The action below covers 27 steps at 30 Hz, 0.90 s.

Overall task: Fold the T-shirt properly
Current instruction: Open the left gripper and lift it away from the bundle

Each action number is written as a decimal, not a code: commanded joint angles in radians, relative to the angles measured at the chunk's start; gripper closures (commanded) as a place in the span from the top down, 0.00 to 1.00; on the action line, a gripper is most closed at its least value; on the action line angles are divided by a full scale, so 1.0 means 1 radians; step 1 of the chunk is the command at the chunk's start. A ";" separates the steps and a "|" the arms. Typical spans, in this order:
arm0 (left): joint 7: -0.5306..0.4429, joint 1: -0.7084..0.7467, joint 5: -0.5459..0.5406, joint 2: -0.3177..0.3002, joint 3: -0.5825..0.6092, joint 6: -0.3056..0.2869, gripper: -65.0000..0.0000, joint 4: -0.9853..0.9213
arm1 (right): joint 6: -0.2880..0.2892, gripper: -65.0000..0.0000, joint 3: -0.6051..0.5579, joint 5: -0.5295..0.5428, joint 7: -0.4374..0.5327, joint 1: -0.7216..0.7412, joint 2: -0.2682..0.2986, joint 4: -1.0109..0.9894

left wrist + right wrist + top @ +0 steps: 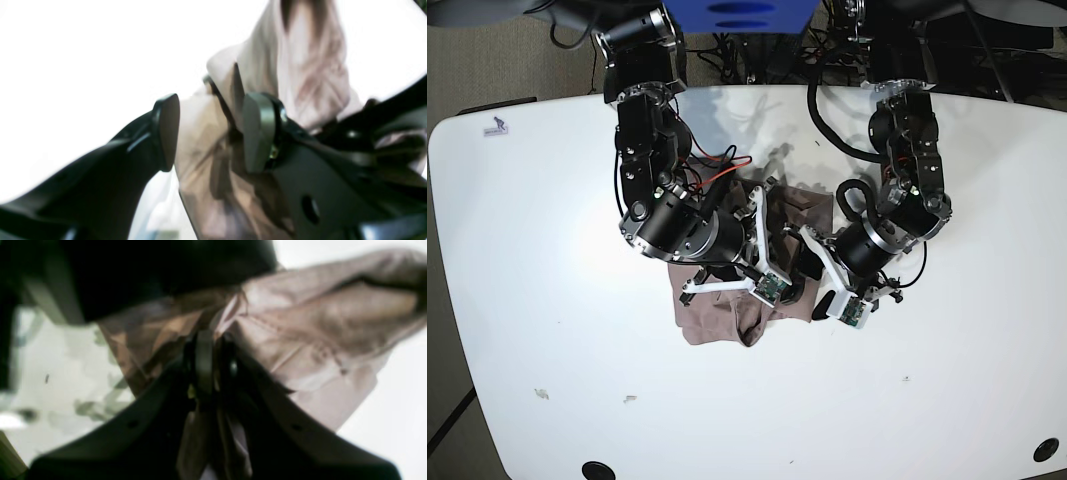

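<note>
Shirt sits near the middle of the white table, bunched into a loose heap under both arms. No flat panel, no clean crease showing in the base view; sleeves and hem cannot be told apart in the pile. Judgement: folding is at an early or middle stage, with nothing tidy to show yet. Spreading, squaring and the final folds all look left to do.

Right claw: clenched on cloth. Its wrist view shows the pads pressed together with a pinch of shirt fabric caught between them, and more fabric draping away to the right and up.

Left claw: released, jaws standing apart. In its wrist view a hanging fold of the shirt runs down through the gap. It lies against or just beside the right-hand pad, with a sliver of daylight at the left pad. Not gripped, as far as can be seen.

In the base view the two claws are close together over the heap's far right part. The rest of the cloth trails toward the near left.
</note>
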 commanded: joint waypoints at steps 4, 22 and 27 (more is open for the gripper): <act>-0.018 -0.012 -0.034 0.003 -0.046 -0.004 0.47 0.019 | 0.001 0.00 -0.003 0.009 0.016 0.020 -0.007 0.017; 0.046 0.015 -0.034 -0.074 -0.203 -0.010 0.47 0.019 | 0.001 0.00 -0.006 0.009 0.017 0.020 -0.007 0.009; 0.022 0.035 -0.036 -0.100 -0.215 -0.010 0.47 0.019 | 0.001 0.11 -0.006 0.009 0.017 0.020 -0.007 0.008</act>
